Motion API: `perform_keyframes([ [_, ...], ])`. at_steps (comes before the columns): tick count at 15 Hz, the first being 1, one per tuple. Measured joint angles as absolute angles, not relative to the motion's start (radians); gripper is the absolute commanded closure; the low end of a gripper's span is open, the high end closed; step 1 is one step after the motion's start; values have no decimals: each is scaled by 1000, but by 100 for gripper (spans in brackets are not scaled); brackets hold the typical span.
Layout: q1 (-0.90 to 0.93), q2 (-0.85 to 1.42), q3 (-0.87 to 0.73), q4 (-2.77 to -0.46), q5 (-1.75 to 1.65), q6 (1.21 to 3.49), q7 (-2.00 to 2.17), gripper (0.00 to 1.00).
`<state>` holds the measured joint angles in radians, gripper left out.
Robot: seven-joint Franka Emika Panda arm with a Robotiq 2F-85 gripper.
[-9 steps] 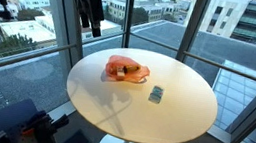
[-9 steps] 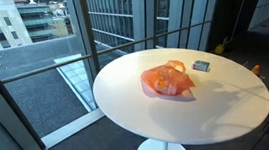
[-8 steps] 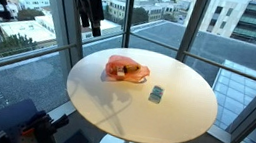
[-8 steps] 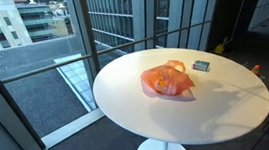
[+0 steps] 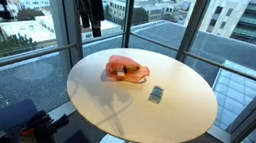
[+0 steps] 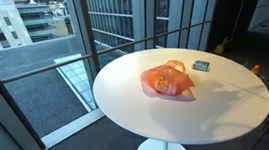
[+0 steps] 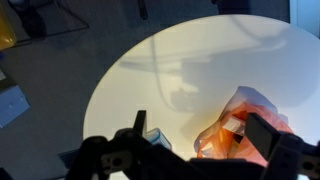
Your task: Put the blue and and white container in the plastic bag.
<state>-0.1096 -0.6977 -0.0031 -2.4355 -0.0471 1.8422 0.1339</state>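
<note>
Container: the blue and white container (image 5: 155, 94) lies flat on the table (image 5: 165, 132), just beside the orange plastic bag (image 5: 126, 70).
Claw: the claw (image 7: 198, 125) hangs high above, spread wide, holding nothing.
Change: nothing has moved, so the pick has not begun.

In the wrist view the container (image 7: 155, 138) sits half hidden behind one finger of the claw (image 7: 198, 122). The bag (image 7: 235, 118), far below the claw, is partly covered by the opposite finger.
</note>
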Motion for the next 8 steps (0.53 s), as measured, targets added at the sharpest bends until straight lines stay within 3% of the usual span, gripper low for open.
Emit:
perform_keyframes([
  [8, -115, -555, -26, -2362, -47, 1914, 138, 0],
])
